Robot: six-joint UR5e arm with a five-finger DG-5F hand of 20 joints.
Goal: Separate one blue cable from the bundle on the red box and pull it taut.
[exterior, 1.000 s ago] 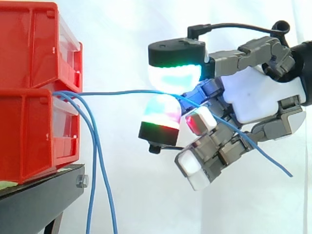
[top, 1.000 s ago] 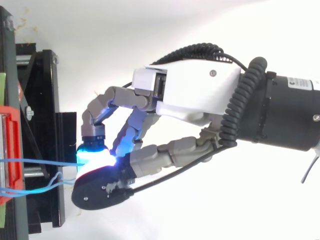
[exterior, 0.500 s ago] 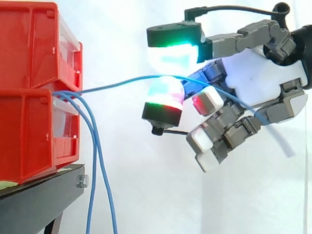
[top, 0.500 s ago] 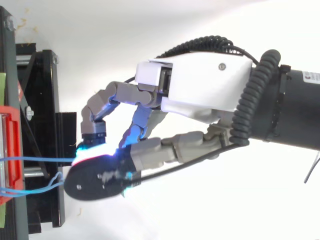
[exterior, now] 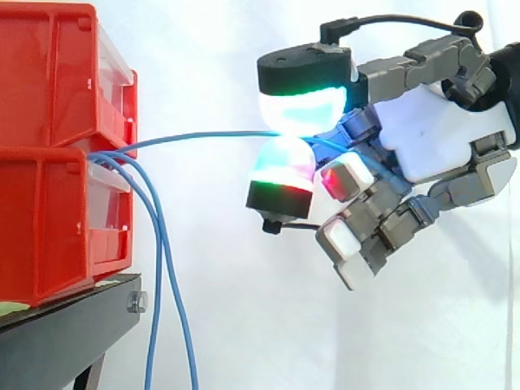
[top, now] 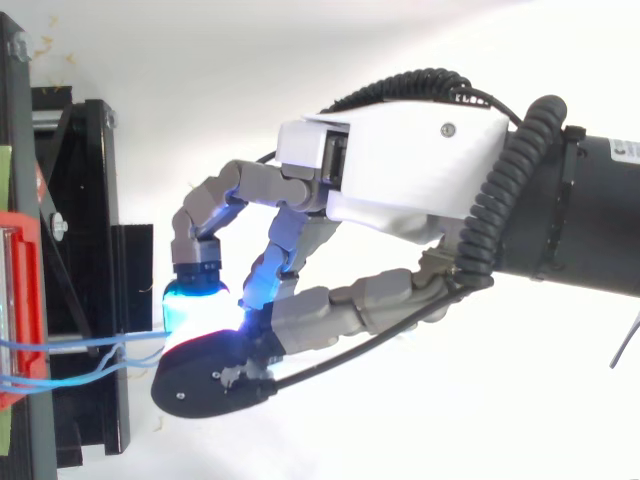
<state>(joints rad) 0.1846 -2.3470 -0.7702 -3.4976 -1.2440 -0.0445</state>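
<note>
Backdrop: white curtain, black stand low at one side
Fingertips: two glowing pads, one above the other, pinch a single blue cable between them — a narrow grip suited to so thin a strand
Hand: held well off from the red box, other fingers curled below, clear of the line
Cable: runs almost straight from the box to the pinch — close to taut, it seems
Bundle: other blue strands hang slack down the box front, apart from the pinched one
</note>
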